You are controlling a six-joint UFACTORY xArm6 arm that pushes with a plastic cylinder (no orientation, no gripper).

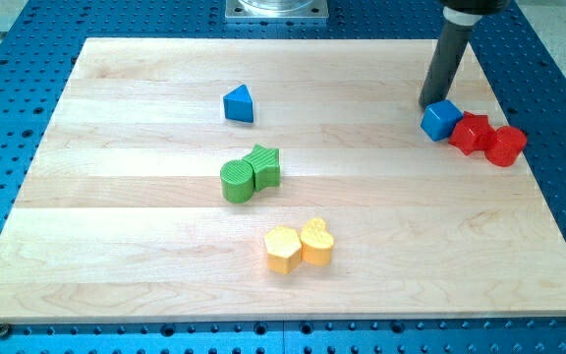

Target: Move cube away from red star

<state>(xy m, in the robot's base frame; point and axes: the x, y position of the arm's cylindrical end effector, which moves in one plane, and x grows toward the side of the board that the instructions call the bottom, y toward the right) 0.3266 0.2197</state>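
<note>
A blue cube (441,119) sits near the view's upper right, touching a red star (472,132) on its right side. A red cylinder (506,146) lies against the star's right side. My tip (430,103) stands just at the cube's upper left corner, touching or almost touching it. The dark rod rises from there to the view's top edge.
A blue triangular block (239,103) lies at upper centre. A green cylinder (236,181) and a green star (263,165) touch in the middle. A yellow hexagon (283,248) and a yellow heart (316,241) touch below them. The wooden board (116,246) lies on a blue perforated table.
</note>
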